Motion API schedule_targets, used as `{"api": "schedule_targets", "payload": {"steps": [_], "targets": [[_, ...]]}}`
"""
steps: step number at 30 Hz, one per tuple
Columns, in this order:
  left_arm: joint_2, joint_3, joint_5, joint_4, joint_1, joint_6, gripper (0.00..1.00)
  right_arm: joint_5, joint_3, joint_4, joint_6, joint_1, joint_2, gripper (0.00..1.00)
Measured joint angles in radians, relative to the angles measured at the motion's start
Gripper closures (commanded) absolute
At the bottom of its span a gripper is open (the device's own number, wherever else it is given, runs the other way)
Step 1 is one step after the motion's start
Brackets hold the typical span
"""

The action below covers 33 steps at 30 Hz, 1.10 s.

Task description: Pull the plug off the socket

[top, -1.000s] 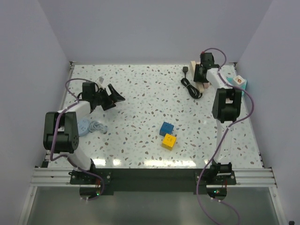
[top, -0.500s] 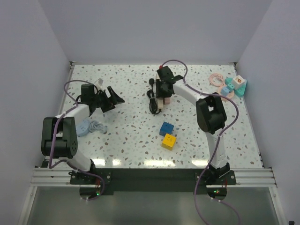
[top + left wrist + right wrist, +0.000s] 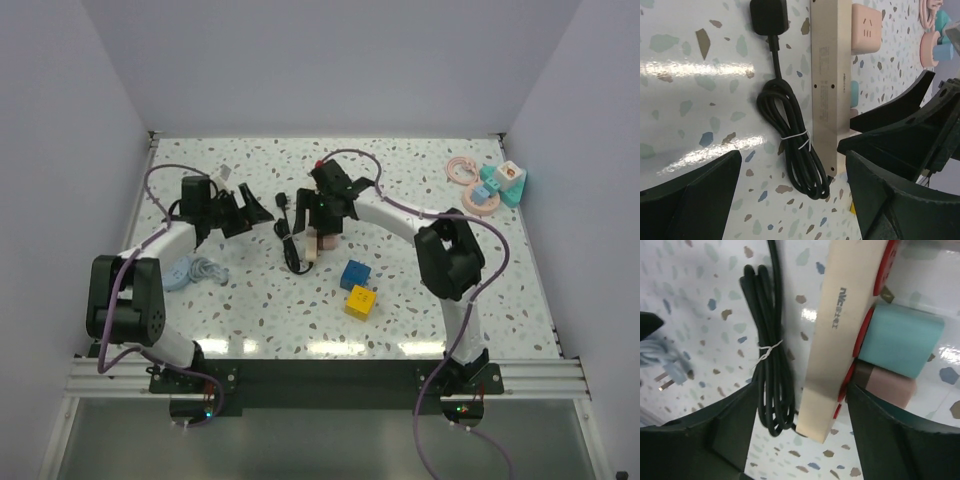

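The socket (image 3: pixel 316 243), a long cream power strip, is at the table's middle by my right gripper (image 3: pixel 325 214), which is opening around it. In the right wrist view the strip (image 3: pixel 832 335) stands between the fingers with a teal block (image 3: pixel 900 340) and a pinkish block (image 3: pixel 887 385) stuck on its face. The black plug (image 3: pixel 283 203) lies beside the strip, with its tied cord (image 3: pixel 291 245) along it. My left gripper (image 3: pixel 257 210) is open and empty just left of them. Its wrist view shows the plug (image 3: pixel 769 17), cord (image 3: pixel 790 135) and strip (image 3: pixel 827 75).
A blue cube (image 3: pixel 354 274) and a yellow cube (image 3: pixel 360 299) sit just right of the strip. A light blue cable (image 3: pixel 196 268) lies at the left. Coloured toys (image 3: pixel 492 190) and a pink ring (image 3: pixel 461 168) sit at the back right.
My right gripper has carried the strip, with plug and cord, from the back right corner to the table's middle, close to my left gripper. The left gripper has shifted slightly right.
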Motion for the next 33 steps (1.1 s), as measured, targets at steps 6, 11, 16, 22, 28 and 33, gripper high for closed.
{"api": "schedule_targets", "payload": {"steps": [6, 11, 16, 22, 28, 33], "targets": [[0.051, 0.116, -0.049, -0.052, -0.101, 0.003, 0.1, -0.06, -0.046, 0.004, 0.0, -0.019, -0.118, 0.14], [0.135, 0.275, -0.117, -0.073, -0.201, 0.021, 0.11, -0.04, -0.102, 0.0, -0.001, -0.121, -0.315, 0.12], [0.266, 0.437, -0.206, -0.123, -0.301, 0.044, 0.12, 0.012, -0.116, -0.013, -0.016, -0.292, -0.425, 0.11], [0.427, 0.626, -0.376, -0.263, -0.393, 0.072, 0.15, 0.017, -0.157, -0.051, -0.042, -0.357, -0.435, 0.11], [0.525, 0.727, -0.504, -0.359, -0.439, 0.097, 0.18, -0.005, -0.168, -0.066, -0.066, -0.359, -0.435, 0.12], [0.592, 0.795, -0.574, -0.388, -0.473, 0.112, 0.3, -0.01, -0.169, -0.064, -0.079, -0.364, -0.43, 0.13]]}}
